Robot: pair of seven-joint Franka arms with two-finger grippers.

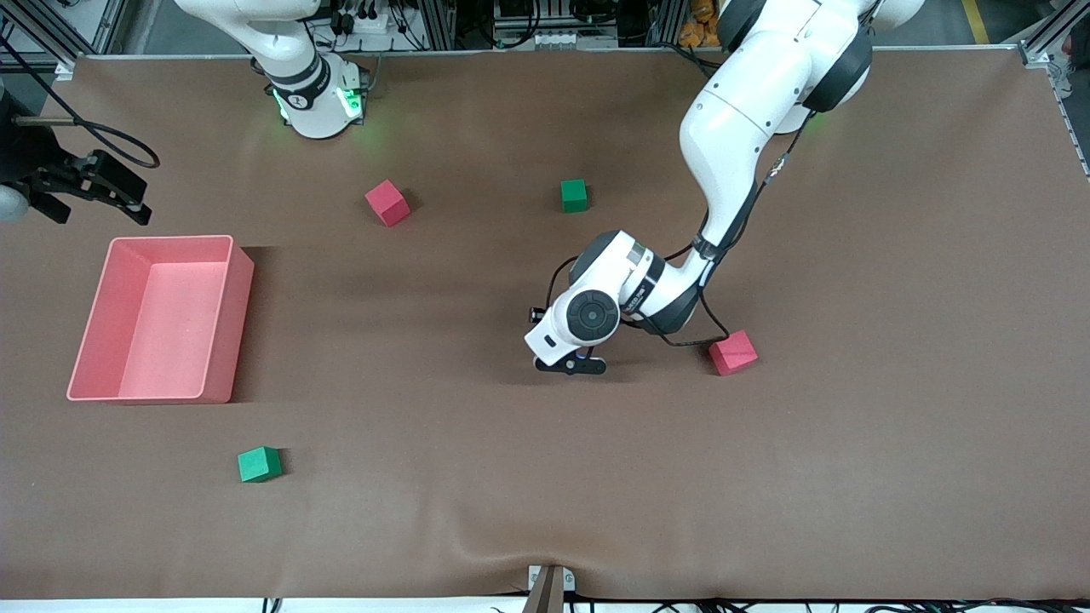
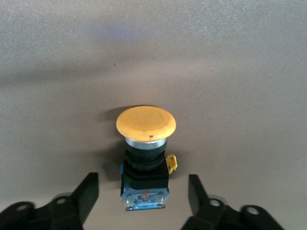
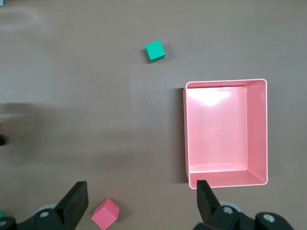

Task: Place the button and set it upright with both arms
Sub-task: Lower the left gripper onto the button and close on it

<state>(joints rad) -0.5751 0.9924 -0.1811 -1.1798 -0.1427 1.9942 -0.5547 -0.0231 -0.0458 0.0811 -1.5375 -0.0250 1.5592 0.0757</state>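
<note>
The button (image 2: 145, 160) lies on its side on the brown tabletop (image 1: 851, 443), directly between the two spread fingers of the left pincer (image 2: 143, 199), and that is the relation the coming move turns on: its long axis runs straight out from the pincer's palm, with the blue-and-white terminal end toward the palm and the orange cap pointing away, so the fingers flank the stubby black body on both flat sides without touching it. In the front view the left pincer (image 1: 572, 364) sits low over the middle of the tabletop, beside a red cube (image 1: 733, 352) that is toward the left arm's end; the button itself is hidden there under the wrist. The left arm is clearly the nearer one. The right pincer (image 3: 141, 199) hangs with its fingers apart and empty, high over the right arm's end of the tabletop near the pink bin (image 3: 225, 134), where it seems to wait. The cap is a smooth, slightly domed matt disc, wider than the body, over a bright metal collar; the body is a blocky black plastic housing with a small yellow tab on one side. A squeeze on the flat sides of the housing should hold well, while the rounded cap would probably roll or slip. The tabletop covering looks like soft, faintly grained matting. The bin is glossy, thin-walled plastic; the red and green cubes (image 1: 258, 464) look like matt foam or painted wood.
</note>
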